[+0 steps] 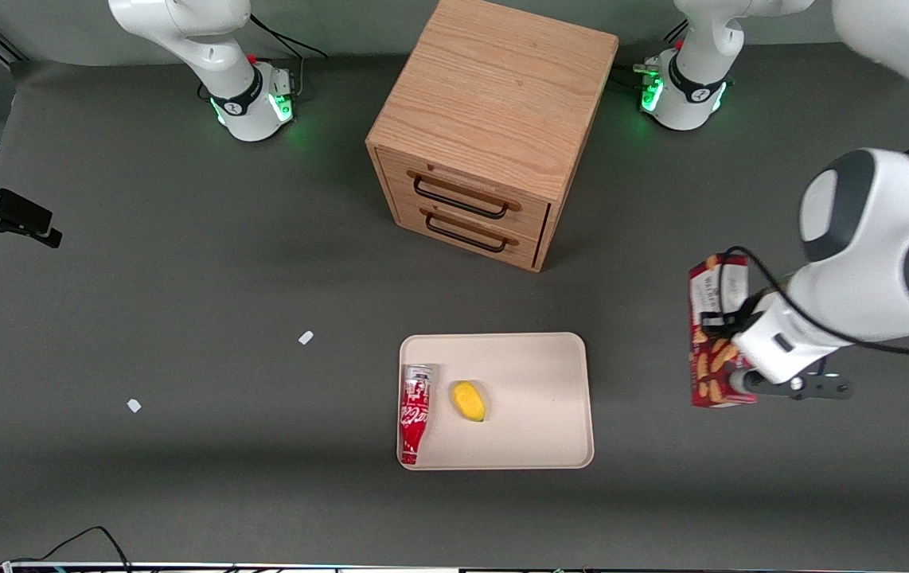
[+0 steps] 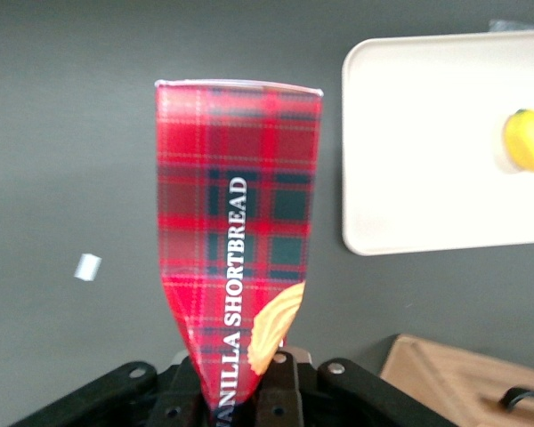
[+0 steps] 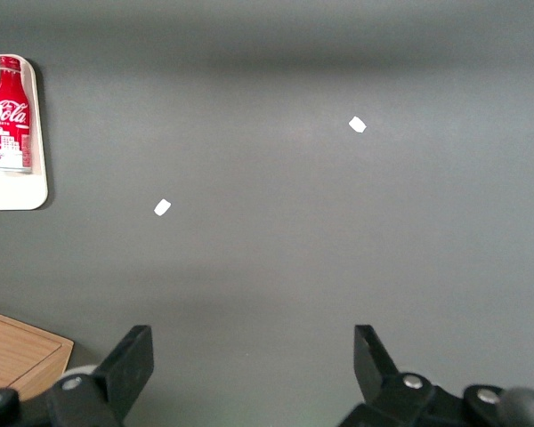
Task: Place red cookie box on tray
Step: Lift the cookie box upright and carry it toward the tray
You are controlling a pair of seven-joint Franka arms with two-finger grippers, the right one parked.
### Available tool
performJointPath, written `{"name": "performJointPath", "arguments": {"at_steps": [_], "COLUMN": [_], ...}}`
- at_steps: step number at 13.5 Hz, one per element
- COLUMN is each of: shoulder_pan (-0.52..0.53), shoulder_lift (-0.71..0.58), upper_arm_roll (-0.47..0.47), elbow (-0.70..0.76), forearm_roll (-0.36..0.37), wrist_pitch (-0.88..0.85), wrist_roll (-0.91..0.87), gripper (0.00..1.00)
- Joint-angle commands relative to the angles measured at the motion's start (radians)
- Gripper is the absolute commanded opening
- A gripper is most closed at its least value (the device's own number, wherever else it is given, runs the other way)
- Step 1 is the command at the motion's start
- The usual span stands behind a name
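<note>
Pincer clamped on red cookie box, aloft beside tray; could topple onto bottle or mango if lowered carelessly.

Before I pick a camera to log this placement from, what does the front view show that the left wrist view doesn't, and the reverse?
Of the two, only the front view shows the soda bottle lying on the tray, both cabinet drawers, and the gripper held off the tray toward the working arm's end of the table. Only the left wrist view shows the "VANILLA SHORTBREAD" lettering on the red cookie box and the jaws shut on its end. Both show box, tray, yellow fruit, and part of the wooden cabinet.
</note>
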Motion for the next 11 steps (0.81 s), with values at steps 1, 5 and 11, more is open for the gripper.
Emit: {"name": "performJointPath", "arguments": {"at_steps": [1, 5, 11], "shoulder_pan": [-0.064, -0.145, -0.192], "shoulder_lift": [0.192, 0.319, 0.429], "upper_arm_roll": [0.001, 0.004, 0.012], "elbow": [0.224, 0.234, 0.232], "forearm_roll": [-0.005, 0.007, 0.033], "wrist_pitch": [-0.027, 0.179, 0.304], "wrist_roll": [-0.104, -0.172, -0.199], "gripper": [0.00, 0.00, 0.00]}}
